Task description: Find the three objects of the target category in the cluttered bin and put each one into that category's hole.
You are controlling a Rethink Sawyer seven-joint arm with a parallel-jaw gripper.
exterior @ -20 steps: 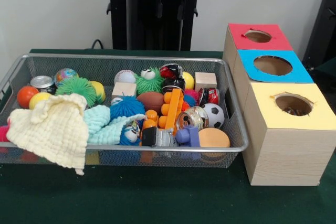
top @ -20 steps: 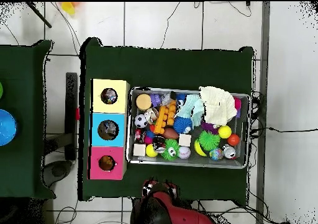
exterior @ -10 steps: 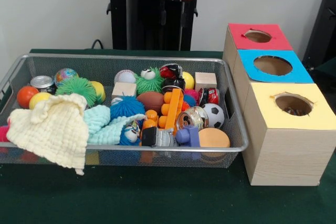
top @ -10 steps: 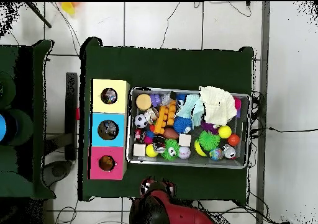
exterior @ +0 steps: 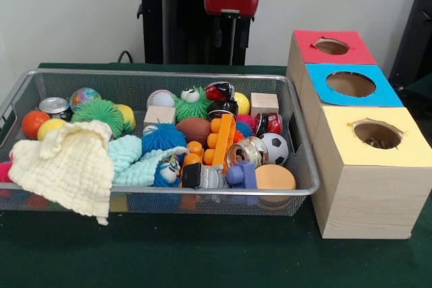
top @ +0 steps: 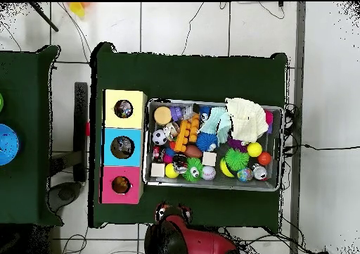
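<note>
Search step, nothing grasped. Claw (exterior: 231, 37) empty, fingers wide open, hanging beyond bin's (exterior: 297, 146) far rim. Target category unclear; clutter untouched in bin. Next: descend over one chosen item.

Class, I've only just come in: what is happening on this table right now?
A Sawyer arm hangs behind the far side of a wire bin, its pincer holding nothing and touching nothing. The bin is packed with balls, spiky toys, cans, wooden blocks and a yellow cloth. Beside it stand three boxes with holes, topped red, blue and yellow. No toy is being handled at this moment.
</note>
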